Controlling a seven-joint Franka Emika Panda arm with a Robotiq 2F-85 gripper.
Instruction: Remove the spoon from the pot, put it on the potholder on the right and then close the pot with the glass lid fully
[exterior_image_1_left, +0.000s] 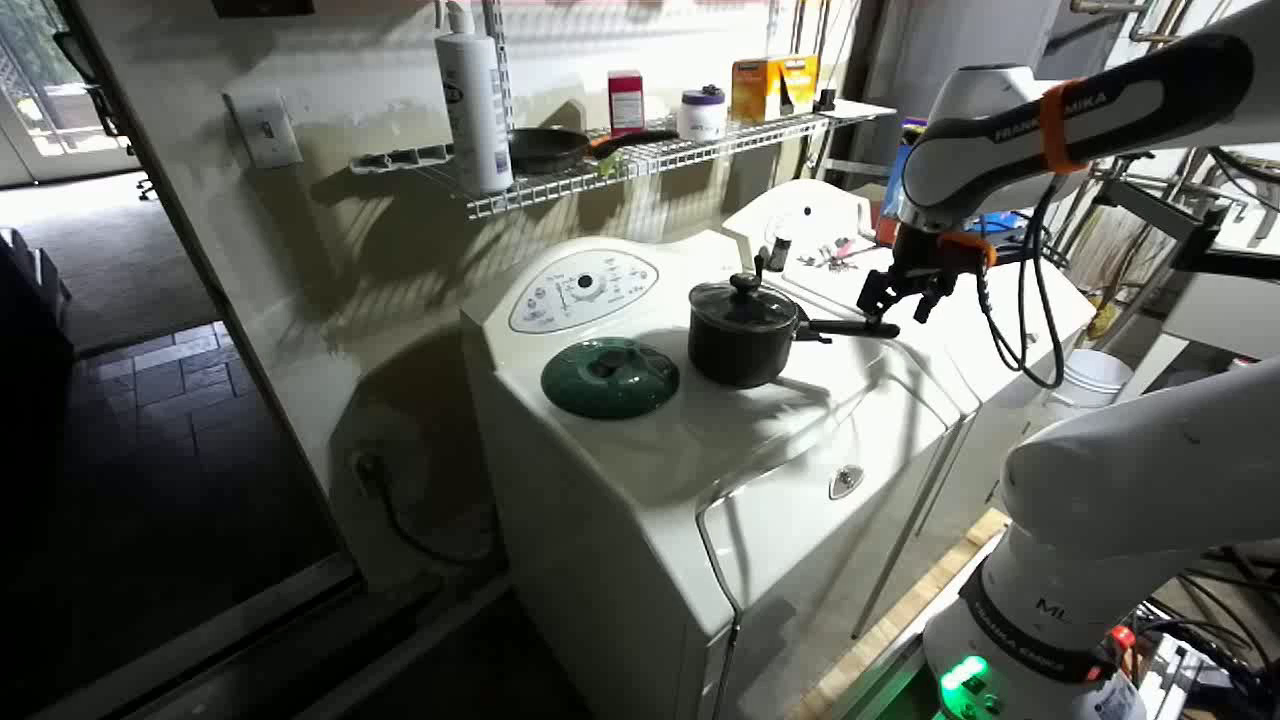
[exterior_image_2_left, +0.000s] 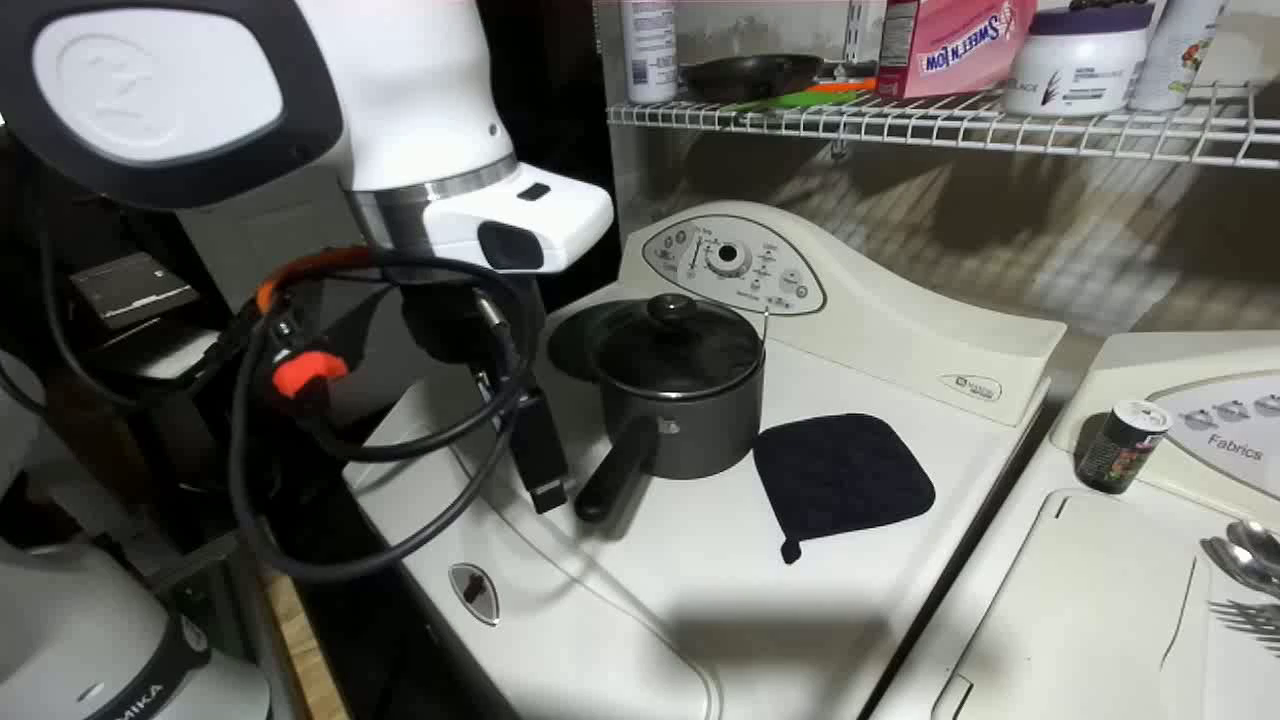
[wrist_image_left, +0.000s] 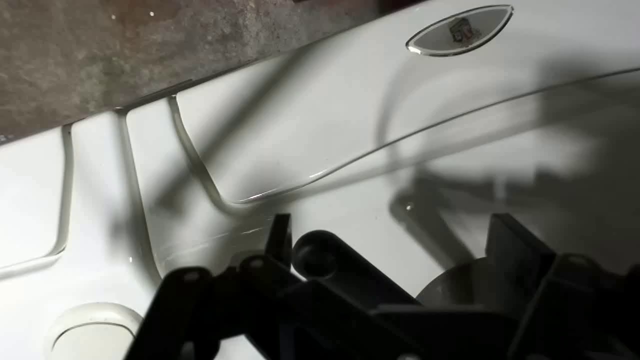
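Pale light falls across a glossy white laundry machine with a rounded control panel (exterior_image_1_left: 585, 288) at its back, below a wire shelf (exterior_image_1_left: 650, 164) fixed to the wall (exterior_image_1_left: 330, 150). On that shelf are a tall white bottle (exterior_image_1_left: 474, 115), a frying pan (exterior_image_1_left: 548, 148), a red box (exterior_image_1_left: 626, 100) and a jar (exterior_image_1_left: 702, 116) with a purple cap.

The pot (exterior_image_1_left: 738, 352) stands upright on the machine in both exterior views, its long straight handle (exterior_image_1_left: 855, 328) reaching out toward the end effector (wrist_image_left: 391, 227). The glass lid (exterior_image_2_left: 682, 357) lies over the pot's mouth with its knob (exterior_image_2_left: 671, 307) up; whether it seats fully all round, I cannot tell. A slim upright piece (exterior_image_2_left: 766, 325) shows at the rim, too thin to identify. Just beside the pot, in an exterior view, the dark potholder (exterior_image_2_left: 845, 475) lies flat. Near the pot on another side, a dark green disc (exterior_image_1_left: 610, 385) rests on the machine, its centre black.

The end effector is spread, its two fingers (wrist_image_left: 283, 240) well apart. In the wrist view the tip of the handle shows between them, close to the finger on that view's left; whether the two touch, I cannot tell. On the neighbouring white surface (exterior_image_2_left: 1080, 620), a small dark can (exterior_image_2_left: 1122, 447) stands upright, with spoons (exterior_image_2_left: 1240, 565) and forks (exterior_image_2_left: 1250, 618) lying near it.
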